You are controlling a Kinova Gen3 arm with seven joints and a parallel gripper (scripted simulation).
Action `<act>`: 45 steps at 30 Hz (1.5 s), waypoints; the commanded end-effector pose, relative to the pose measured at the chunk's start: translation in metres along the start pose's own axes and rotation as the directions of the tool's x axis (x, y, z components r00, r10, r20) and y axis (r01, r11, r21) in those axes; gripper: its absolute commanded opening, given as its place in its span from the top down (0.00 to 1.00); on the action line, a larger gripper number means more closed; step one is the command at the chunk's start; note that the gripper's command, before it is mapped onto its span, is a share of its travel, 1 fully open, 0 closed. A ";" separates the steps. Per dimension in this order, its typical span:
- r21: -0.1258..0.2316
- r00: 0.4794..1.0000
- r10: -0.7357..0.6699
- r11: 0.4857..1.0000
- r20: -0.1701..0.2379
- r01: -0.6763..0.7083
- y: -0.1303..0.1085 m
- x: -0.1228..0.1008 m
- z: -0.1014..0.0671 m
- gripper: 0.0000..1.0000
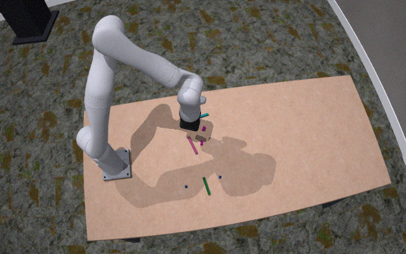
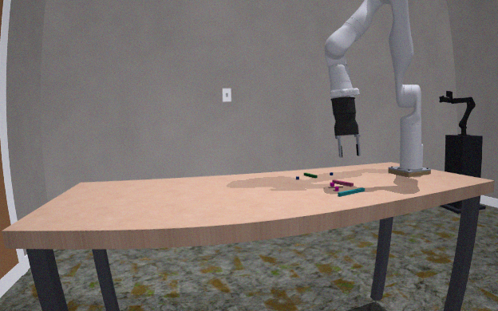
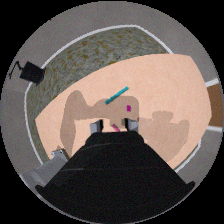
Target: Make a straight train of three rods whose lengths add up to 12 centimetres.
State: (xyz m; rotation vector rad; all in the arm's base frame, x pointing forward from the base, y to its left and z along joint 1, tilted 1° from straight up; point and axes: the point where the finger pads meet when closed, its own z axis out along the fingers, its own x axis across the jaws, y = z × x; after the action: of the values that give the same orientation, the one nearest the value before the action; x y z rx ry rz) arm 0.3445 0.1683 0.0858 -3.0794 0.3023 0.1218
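My gripper (image 2: 348, 151) is open and empty, hanging well above the table over a cluster of rods. Below it lie a pink rod (image 1: 192, 145), two short magenta rods (image 1: 203, 128) (image 1: 202, 142) and a turquoise rod (image 1: 204, 115), which is partly hidden by my wrist in the top view. All lie flat and apart from each other. Nearer the front edge lie a green rod (image 1: 206, 185) and two small blue rods (image 1: 186, 186) (image 1: 220, 177). The wrist view shows my gripper (image 3: 114, 123) with the turquoise rod (image 3: 116, 95) and one magenta rod (image 3: 128, 107) beyond the fingers.
The arm's base plate (image 1: 117, 169) is bolted to the table at the left. A black stand (image 2: 463, 153) is beyond the table behind the base.
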 end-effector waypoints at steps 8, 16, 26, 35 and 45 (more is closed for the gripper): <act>-0.002 0.998 0.063 0.998 -0.001 -0.063 -0.003 -0.004 0.003 0.00; -0.002 0.995 0.095 0.995 -0.002 -0.095 -0.003 -0.005 0.004 0.00; -0.004 0.987 0.158 0.987 -0.004 -0.158 -0.004 -0.008 0.007 0.00; -0.005 0.976 0.218 0.976 -0.006 -0.219 -0.005 -0.010 0.009 0.00; -0.005 0.969 0.248 0.969 -0.007 -0.248 -0.006 -0.011 0.011 0.00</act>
State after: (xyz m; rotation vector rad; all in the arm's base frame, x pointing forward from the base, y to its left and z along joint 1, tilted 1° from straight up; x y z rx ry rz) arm 0.3346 0.1755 0.0762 -3.0329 0.6922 0.1212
